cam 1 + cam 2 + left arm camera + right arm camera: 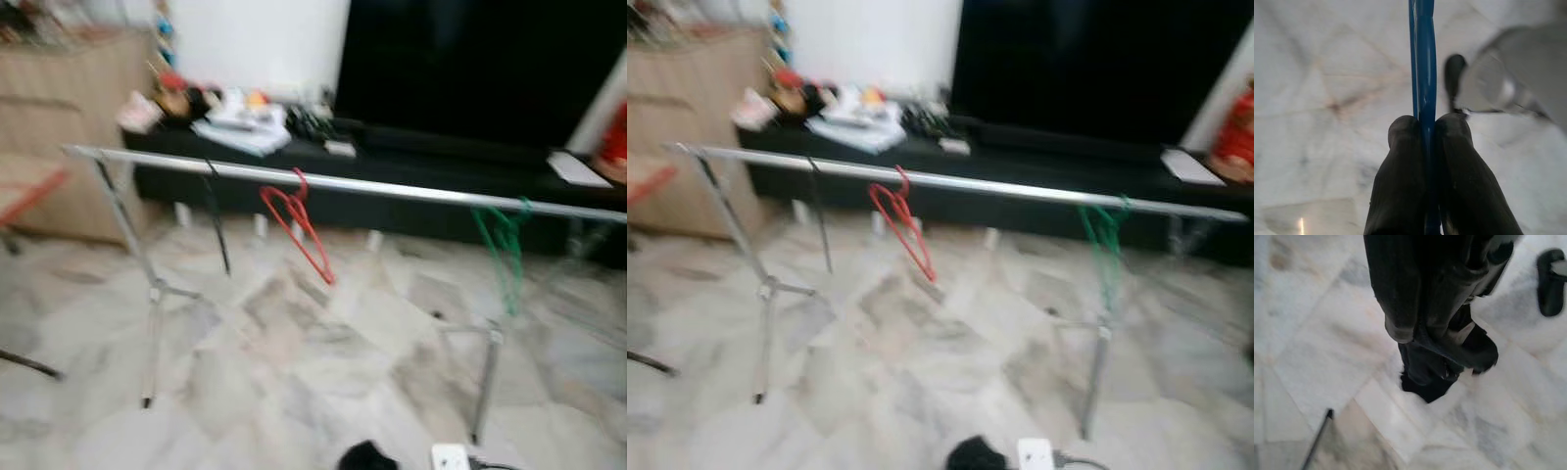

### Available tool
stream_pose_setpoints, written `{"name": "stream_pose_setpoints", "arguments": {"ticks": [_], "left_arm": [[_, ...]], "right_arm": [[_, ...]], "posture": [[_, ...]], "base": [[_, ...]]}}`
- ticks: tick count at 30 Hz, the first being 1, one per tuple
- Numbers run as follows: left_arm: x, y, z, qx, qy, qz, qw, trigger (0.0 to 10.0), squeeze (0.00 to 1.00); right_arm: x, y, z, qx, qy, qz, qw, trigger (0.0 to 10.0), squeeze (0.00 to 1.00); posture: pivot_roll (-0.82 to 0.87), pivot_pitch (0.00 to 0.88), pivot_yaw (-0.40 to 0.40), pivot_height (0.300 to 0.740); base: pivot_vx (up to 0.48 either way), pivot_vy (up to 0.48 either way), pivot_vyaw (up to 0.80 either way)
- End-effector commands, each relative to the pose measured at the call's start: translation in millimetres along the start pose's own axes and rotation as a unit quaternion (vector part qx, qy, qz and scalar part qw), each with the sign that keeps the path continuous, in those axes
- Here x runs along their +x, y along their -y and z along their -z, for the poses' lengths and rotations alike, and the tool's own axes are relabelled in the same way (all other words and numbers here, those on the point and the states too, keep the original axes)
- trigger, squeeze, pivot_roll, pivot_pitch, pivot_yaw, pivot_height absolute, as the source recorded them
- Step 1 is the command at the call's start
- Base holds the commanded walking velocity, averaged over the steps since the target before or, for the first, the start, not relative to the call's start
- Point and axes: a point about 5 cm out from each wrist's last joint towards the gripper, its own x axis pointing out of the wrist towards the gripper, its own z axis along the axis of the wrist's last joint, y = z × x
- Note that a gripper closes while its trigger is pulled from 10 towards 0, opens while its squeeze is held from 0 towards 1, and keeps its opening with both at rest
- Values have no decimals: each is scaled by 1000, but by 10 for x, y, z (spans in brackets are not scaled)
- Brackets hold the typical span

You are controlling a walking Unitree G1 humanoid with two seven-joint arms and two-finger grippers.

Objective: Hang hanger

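- Blue hanger (1422, 58) is pinched tight between the two black fingers (1400, 171) of the left gripper (1424, 125) – the thin blue bar runs straight out past the fingertips, over pale marble floor (1312, 98). Part of a silvery robot limb (1508, 83) sits blurred beside it.
- Right gripper (1435, 340) hangs over the same marble, fingers bunched close together with nothing between them as far as I can see. A dark shape, maybe a robot foot (1551, 281), is off to one side, and a thin dark rod (1316, 438) lies on a tile.
- Head cameras are blurry. Right at the near edge of the floor there's a black blob (367, 456) and a white box with a cable (451, 456).
- Next up, a silver clothes rack (343, 183) on thin metal legs stretches across the room – one long horizontal rail.
- Three hangers are on that rail: a black hanger (216, 220) toward the robot's left, a red hanger (297, 230) near the middle, tilted, and a green hanger (503, 250) toward the right.
- Behind the rack, a low black TV bench (392, 166) with a messy pile of papers and small stuff (235, 117) on its left end, and a white sheet (576, 168) on the right.
- Furthest back: a big dark TV screen (480, 69), a white wall, and a beige wooden cabinet (69, 108) on the left.
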Motion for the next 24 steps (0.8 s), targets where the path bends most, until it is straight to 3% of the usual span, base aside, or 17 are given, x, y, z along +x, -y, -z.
{"name": "stream_pose_setpoints", "arguments": {"ticks": [1,3,11,15,18,24], "left_arm": [[-9,94,82,-14,-7,15,1000,10000,0],[-39,49,156,-15,-13,13,1000,10000,0],[-68,105,265,-15,-20,18,1000,10000,0],[-157,-72,419,-19,-33,8,999,10000,0],[-62,88,237,-14,-16,18,1000,10000,0],[-45,118,200,-9,-14,17,1000,10000,0]], "right_arm": [[10,53,-71,7,11,10,1000,10000,0],[10,54,-70,9,11,12,1000,10000,0],[10,55,-73,7,12,12,1000,10000,0],[10,50,-75,6,13,12,1000,10000,0],[10,47,-73,6,12,12,1000,10000,0],[10,41,-74,10,14,13,1000,10000,0]], "posture": [[144,22,-105,740],[144,22,-105,740],[145,23,-105,740],[145,22,-104,740],[145,21,-103,740],[147,20,-101,740]], "base": [[-289,0,0],[-289,0,0],[-289,0,0],[-288,0,0],[-290,0,0],[-289,0,0]]}}
